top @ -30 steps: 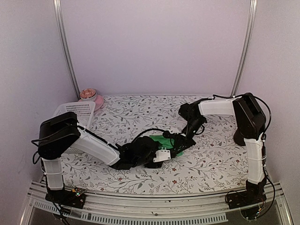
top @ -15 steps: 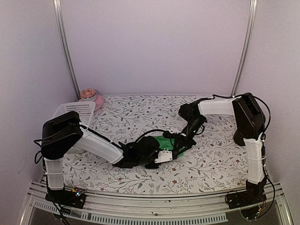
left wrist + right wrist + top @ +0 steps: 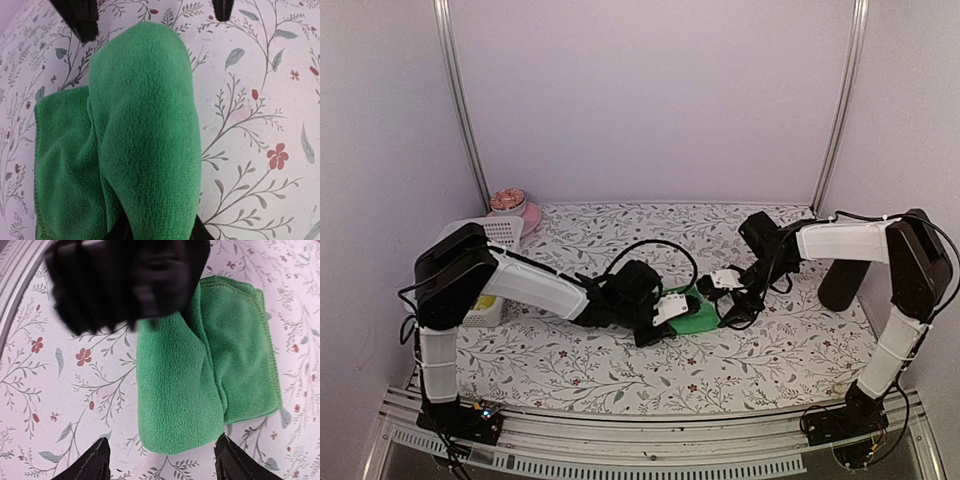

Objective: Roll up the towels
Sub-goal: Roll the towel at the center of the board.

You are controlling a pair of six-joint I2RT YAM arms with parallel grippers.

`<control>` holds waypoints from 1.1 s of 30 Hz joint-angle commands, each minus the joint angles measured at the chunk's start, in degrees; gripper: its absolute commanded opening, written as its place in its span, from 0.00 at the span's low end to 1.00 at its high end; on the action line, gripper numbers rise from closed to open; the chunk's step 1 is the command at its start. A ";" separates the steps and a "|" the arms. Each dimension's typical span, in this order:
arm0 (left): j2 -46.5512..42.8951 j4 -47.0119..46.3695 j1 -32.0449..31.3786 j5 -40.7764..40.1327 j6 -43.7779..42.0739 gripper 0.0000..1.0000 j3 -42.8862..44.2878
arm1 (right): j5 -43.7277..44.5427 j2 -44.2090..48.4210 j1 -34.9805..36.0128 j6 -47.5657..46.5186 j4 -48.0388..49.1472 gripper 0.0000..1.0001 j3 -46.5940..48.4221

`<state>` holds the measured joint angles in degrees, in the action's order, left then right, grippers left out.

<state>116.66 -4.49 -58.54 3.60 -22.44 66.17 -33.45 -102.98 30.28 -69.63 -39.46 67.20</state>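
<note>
Since a second ago, the right arm is pulling back to the right while the left claw is staying about where it was. The left claw (image 3: 675, 312) is pinching on one end of the green towel (image 3: 145, 130), probably to stop its rolled part from springing loose. That towel is lying mid-bench, half rolled, with a flat flap lying beside the roll. The right claw (image 3: 162, 460) is hanging apart and empty just right of it, seemingly making room for the next turn.
</note>
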 commanded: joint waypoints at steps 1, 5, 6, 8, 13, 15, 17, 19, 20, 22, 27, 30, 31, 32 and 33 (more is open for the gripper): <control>5.75 12.51 3.76 13.73 7.92 0.23 2.16 | 3.65 7.71 -0.14 -2.83 17.94 0.73 -9.24; 8.46 16.02 6.28 20.79 10.76 0.24 5.00 | 4.15 12.17 0.23 -5.64 25.33 0.75 -16.65; 8.79 16.25 6.80 21.89 11.35 0.24 5.17 | 3.89 12.67 0.41 -5.75 26.40 0.75 -17.33; 8.95 16.23 7.81 24.54 12.41 0.24 5.12 | 3.57 13.10 0.99 -6.14 27.52 0.75 -18.16; 8.28 14.97 9.45 27.09 15.44 0.24 4.11 | 4.44 13.74 3.46 -5.66 32.58 0.74 -20.89; 8.23 15.07 9.56 27.76 16.08 0.24 4.01 | 6.13 13.24 4.91 -4.92 35.07 0.74 -21.69; 8.45 15.49 9.71 28.15 16.91 0.24 4.33 | 7.39 12.91 6.15 -4.53 37.24 0.73 -22.38; 8.86 16.15 9.94 29.36 17.25 0.24 4.83 | 8.92 12.48 7.40 -4.37 39.10 0.72 -23.18; 8.97 16.00 10.09 30.02 17.66 0.24 4.79 | 9.75 12.37 7.97 -4.45 40.12 0.70 -23.50; 9.19 15.91 10.53 31.08 18.26 0.24 4.79 | 10.98 11.69 8.68 -4.61 41.69 0.67 -23.82; 9.48 15.52 11.01 32.93 19.46 0.24 4.75 | 13.94 9.25 9.82 -4.21 43.59 0.58 -23.87; 10.04 15.34 11.43 33.96 20.00 0.24 4.77 | 14.45 9.07 10.15 -4.25 44.62 0.56 -24.28; 10.26 15.23 11.57 34.44 20.16 0.25 4.76 | 14.47 9.13 10.27 -4.30 44.91 0.56 -24.45; 10.44 15.06 11.76 35.47 20.27 0.25 4.78 | 14.53 9.23 10.43 -4.50 45.12 0.55 -24.60; 10.55 14.84 11.91 36.35 20.66 0.24 4.68 | 14.77 9.39 10.52 -4.61 45.48 0.55 -24.88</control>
<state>122.80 1.80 -47.27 37.19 -4.21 73.17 -20.43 -93.36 39.92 -74.39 3.51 43.57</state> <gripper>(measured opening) 0.246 0.557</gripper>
